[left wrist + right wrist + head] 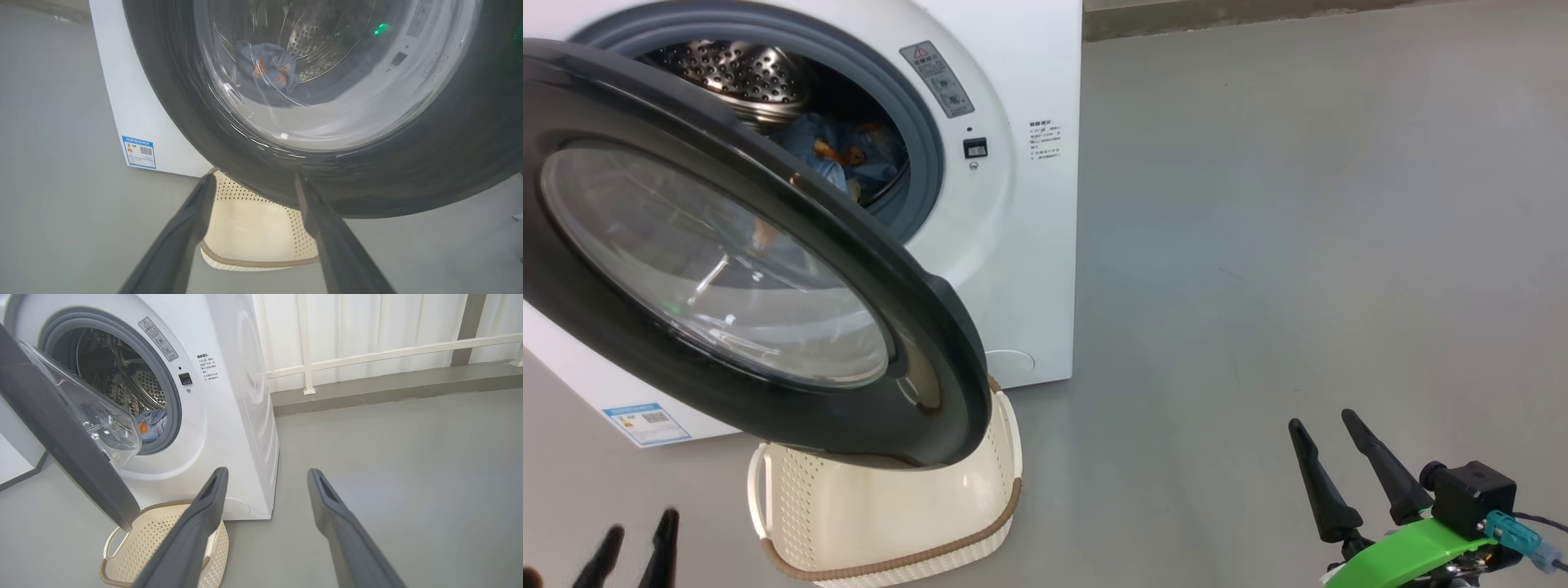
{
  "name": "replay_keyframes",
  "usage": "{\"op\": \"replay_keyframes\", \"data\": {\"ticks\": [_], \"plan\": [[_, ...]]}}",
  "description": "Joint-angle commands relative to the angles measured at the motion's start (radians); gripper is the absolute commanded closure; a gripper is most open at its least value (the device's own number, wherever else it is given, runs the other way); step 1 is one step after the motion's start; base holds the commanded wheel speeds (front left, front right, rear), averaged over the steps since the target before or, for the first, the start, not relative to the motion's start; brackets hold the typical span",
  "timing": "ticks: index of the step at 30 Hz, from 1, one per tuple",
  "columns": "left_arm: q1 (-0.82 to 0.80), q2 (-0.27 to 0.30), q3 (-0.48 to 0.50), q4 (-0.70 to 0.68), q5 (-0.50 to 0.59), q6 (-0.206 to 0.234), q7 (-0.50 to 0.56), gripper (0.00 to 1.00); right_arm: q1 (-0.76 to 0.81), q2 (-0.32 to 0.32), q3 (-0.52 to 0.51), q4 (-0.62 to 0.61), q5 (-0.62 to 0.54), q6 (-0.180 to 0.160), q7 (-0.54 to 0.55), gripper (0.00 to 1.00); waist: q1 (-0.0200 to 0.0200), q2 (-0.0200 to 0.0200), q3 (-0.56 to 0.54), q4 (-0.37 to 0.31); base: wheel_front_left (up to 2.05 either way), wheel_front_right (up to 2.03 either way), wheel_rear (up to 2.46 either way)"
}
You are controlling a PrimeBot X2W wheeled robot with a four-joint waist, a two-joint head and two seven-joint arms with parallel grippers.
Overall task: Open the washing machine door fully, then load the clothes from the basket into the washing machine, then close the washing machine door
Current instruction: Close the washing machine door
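Inside the washer (pixel 1013 269), the perforated steel drum (pixel 735 73) holds crumpled light blue clothes (pixel 849 155) with orange figures. The round door (pixel 621 343), a glossy black rim around a bulging clear bowl, stands ajar before the washer, overhanging the basket (pixel 890 514). This cream perforated plastic tub with a brown woven-look rim sits on the floor (pixel 1298 245) at the washer's foot, its interior partly hidden. Left pincer (pixel 641 524) and right pincer (pixel 1321 418) are released before the washer.

Smooth grey floor (pixel 1298 204), white railing (pixel 304 343) along a low grey kerb (pixel 388 390)
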Motion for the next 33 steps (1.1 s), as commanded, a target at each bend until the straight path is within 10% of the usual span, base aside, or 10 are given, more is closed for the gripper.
{"op": "replay_keyframes", "data": {"ticks": [1,15,33], "plan": [[-0.054,0.005,0.091,-0.022,0.076,-0.003,-0.013,0.00,-0.007,-0.015,0.013,-0.020,0.005,0.002,-0.005,0.00,0.0000,0.0000,0.001,0.000,0.00,0.00,0.00],[0.022,-0.248,0.350,-0.198,0.557,-0.003,-0.014,0.00,-0.016,-0.014,-0.011,-0.019,0.003,0.002,-0.005,0.00,0.0000,0.0000,0.004,-0.005,0.00,0.00,0.00],[0.073,-0.323,0.373,-0.174,0.642,-0.003,-0.014,0.00,-0.009,-0.005,-0.031,-0.014,0.000,0.002,-0.005,0.00,0.0000,0.0000,0.007,-0.018,0.00,0.00,0.00]]}}
